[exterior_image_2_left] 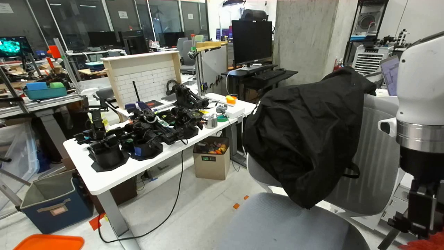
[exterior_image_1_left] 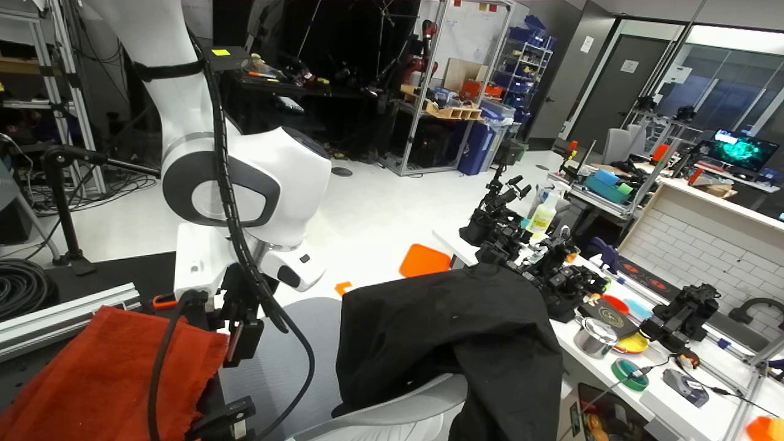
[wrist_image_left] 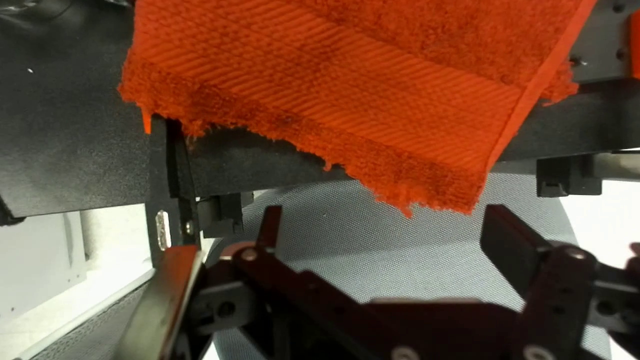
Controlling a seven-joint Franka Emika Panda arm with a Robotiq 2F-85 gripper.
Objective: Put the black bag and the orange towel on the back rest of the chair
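Along the lower left of an exterior view runs a black desk (exterior_image_1_left: 116, 269), cropped by the frame. On it lies the orange towel (exterior_image_1_left: 92, 373), bright orange-red terry with a ribbed band and a fuzzy hem; its near end is cut off, a black cable (exterior_image_1_left: 153, 392) hides a strip, and in an exterior view only a red patch of the towel (exterior_image_2_left: 428, 243) shows. In the wrist view one towel corner juts past the desk's edge above the grey chair seat (wrist_image_left: 400, 245); whether it touches, I cannot tell. The fingers (wrist_image_left: 507, 245) stand spread wide, released, the seat showing between them. Beyond, the black bag (exterior_image_1_left: 441, 318), matte and creased, hangs over the pale grey back rest of the chair (exterior_image_2_left: 376, 156), hiding much of the plastic; a strap loop (exterior_image_2_left: 353, 171) pokes out low at its side. Farther on, black robot arms (exterior_image_2_left: 151, 144) crowd a white desk (exterior_image_2_left: 81, 163), overlapping so that I cannot count them; a steel pot (exterior_image_2_left: 210, 121) stands near the long edge on the chair's side. Last come a black monitor (exterior_image_2_left: 252, 41) and a concrete pillar (exterior_image_2_left: 305, 41), its top cut off.
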